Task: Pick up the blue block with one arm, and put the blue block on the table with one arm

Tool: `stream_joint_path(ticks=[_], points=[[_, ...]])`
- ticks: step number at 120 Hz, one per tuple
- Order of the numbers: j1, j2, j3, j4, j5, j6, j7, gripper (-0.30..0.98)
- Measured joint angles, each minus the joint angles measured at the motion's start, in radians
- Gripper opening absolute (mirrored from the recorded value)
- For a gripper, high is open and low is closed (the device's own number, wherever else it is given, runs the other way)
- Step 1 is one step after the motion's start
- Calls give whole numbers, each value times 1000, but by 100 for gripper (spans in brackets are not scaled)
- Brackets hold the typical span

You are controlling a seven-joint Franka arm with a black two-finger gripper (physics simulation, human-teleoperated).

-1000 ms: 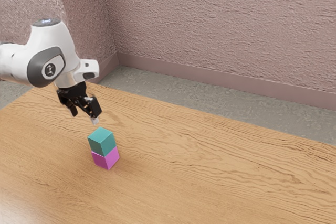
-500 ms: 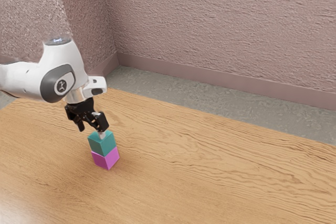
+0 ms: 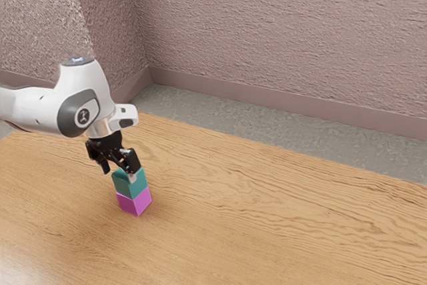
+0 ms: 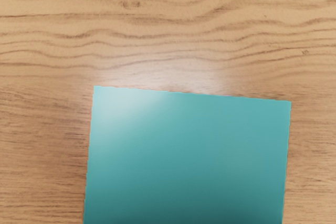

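Observation:
My gripper [image 3: 120, 173] is low over the stack in the exterior view, its fingers spread. One pale fingertip overlaps the near face of the blue block [image 3: 125, 186], which looks teal; the other finger is on the far side toward the exterior view's left, its tip hidden. This block rests squarely on a magenta block [image 3: 135, 202]. From the wrist view, the top of the blue block [image 4: 188, 156] lies close under my hand, slightly turned.
The stack stands on the wooden table [image 3: 267, 211], which extends toward the exterior view's right. Beyond the table's back edge are a grey floor [image 3: 280, 128] and a textured wall [image 3: 280, 31].
My hand has come down and toward the exterior view's right, from above the stack to around the upper block. Both blocks have stayed where they were.

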Motion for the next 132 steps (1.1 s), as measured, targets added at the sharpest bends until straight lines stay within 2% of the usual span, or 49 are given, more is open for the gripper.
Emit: stream_joint_path(ticks=[43, 84, 92, 107, 132], points=[[6, 79, 0, 41, 5, 41, 6, 69], [1, 105, -1, 41, 0, 62, 9, 68], [2, 109, -1, 41, -1, 65, 9, 62], [2, 110, -2, 41, -1, 71, 8, 37], [-2, 67, -7, 42, 31, 72, -25, 23]])
